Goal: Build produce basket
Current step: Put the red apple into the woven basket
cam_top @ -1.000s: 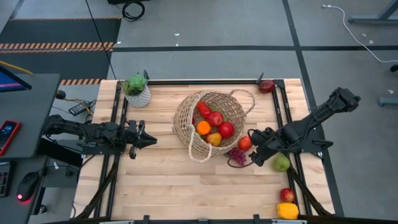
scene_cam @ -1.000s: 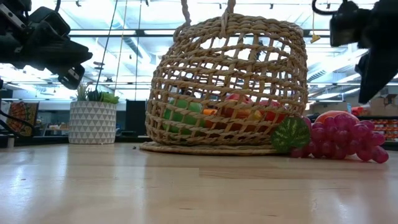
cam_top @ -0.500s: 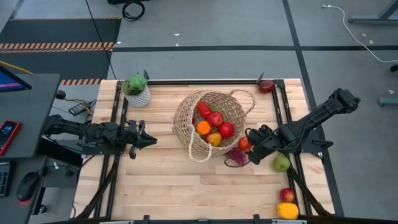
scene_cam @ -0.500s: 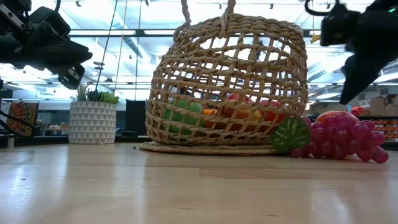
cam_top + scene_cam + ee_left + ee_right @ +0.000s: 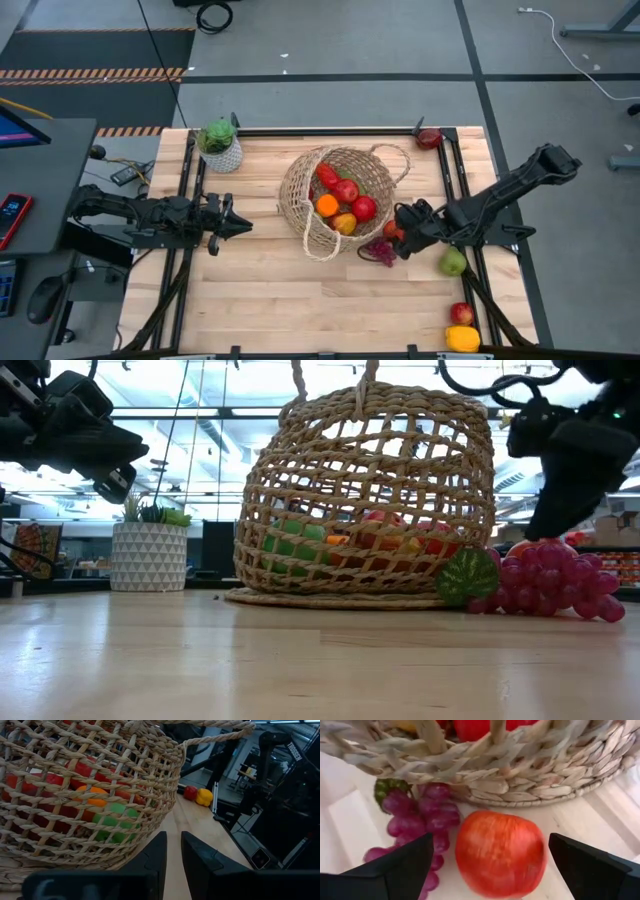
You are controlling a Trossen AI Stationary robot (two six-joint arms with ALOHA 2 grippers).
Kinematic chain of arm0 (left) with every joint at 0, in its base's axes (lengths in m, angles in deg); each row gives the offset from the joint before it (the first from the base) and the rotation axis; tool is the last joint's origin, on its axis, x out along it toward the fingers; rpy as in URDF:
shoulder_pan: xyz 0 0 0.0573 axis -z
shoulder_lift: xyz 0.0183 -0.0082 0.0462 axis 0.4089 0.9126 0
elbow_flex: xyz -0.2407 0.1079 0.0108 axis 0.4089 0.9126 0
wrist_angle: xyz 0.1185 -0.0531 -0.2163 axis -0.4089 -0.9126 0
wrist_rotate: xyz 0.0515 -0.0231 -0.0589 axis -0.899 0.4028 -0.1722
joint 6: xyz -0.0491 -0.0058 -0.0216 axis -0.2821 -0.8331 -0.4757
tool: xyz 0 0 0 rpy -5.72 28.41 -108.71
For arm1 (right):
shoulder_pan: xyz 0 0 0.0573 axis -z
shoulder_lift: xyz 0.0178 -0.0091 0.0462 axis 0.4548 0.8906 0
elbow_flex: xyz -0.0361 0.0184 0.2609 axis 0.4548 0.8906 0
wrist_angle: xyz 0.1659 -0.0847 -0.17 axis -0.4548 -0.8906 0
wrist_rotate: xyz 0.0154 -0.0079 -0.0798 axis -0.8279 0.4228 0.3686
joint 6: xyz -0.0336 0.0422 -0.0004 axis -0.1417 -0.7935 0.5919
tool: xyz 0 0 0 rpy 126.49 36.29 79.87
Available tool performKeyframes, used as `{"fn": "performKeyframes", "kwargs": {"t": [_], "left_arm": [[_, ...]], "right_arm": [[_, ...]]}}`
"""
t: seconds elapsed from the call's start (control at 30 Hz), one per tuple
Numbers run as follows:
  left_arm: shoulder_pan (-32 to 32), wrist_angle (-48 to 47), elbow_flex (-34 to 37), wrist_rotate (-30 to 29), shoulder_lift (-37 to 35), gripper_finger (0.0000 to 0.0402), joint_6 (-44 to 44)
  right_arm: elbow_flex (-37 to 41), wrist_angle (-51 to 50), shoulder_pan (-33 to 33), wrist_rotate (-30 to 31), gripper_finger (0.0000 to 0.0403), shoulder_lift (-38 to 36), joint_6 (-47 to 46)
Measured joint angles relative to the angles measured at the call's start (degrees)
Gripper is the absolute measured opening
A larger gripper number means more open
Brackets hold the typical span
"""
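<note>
1. Right tool [image 5: 399, 229] spread as wide as it goes, holding nothing, lowered over a red apple [image 5: 499, 852] just outside the basket [image 5: 335, 200]; fingers [image 5: 385, 870] set apart on either side of that apple in the right wrist view, not touching it.
2. Beside that apple, purple grapes [image 5: 417, 817] lying on the wooden surface [image 5: 270, 290], against the basket wall.
3. Left tool [image 5: 232, 226] closed together, empty, hovering above the surface well to the left of the basket; fingers [image 5: 157, 857] nearly meeting in the left wrist view.
4. Basket near the middle of the surface, standing upright with the mouth upward in the high view, holding produce [image 5: 343, 203]: red apples, an orange, something yellow.
5. Seen through the weave in the low and left wrist views: green pieces [image 5: 290, 547] low inside.
6. Shown from above: green apple [image 5: 453, 262], another red apple [image 5: 461, 313] and yellow pepper [image 5: 462, 338] on the right edge; a red fruit [image 5: 429, 138] at the far right corner.
7. White pot with plant [image 5: 220, 143] at the far left corner.
8. Apple under the right tool mostly hidden from above.
</note>
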Motion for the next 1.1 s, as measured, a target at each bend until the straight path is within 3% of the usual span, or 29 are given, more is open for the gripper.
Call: {"fn": "performKeyframes", "kwargs": {"t": [0.33,0.5,0.7,0.9,1.1], "left_arm": [[0.0,0.0,0.0,0.0,0.0,0.0059,0.0],[0.0,0.0,0.0,0.0,0.0,0.0058,0.0],[0.0,0.0,0.0,0.0,0.0,0.0063,0.0],[0.0,0.0,0.0,0.0,0.0,0.0058,0.0],[0.0,0.0,0.0,0.0,0.0,0.0061,0.0]], "right_arm": [[3.0,3.9,-3.7,12.6,0.0400,-0.1,-1.2],[8.3,12.4,-3.7,8.8,0.0400,-0.1,-3.1],[12.3,14.3,-3.7,5.8,0.0399,-0.1,-6.3],[13.3,17.0,-3.7,2.4,0.0391,-0.1,-6.1],[12.2,20.8,-3.7,1.0,0.0356,-0.1,-6.6]]}}
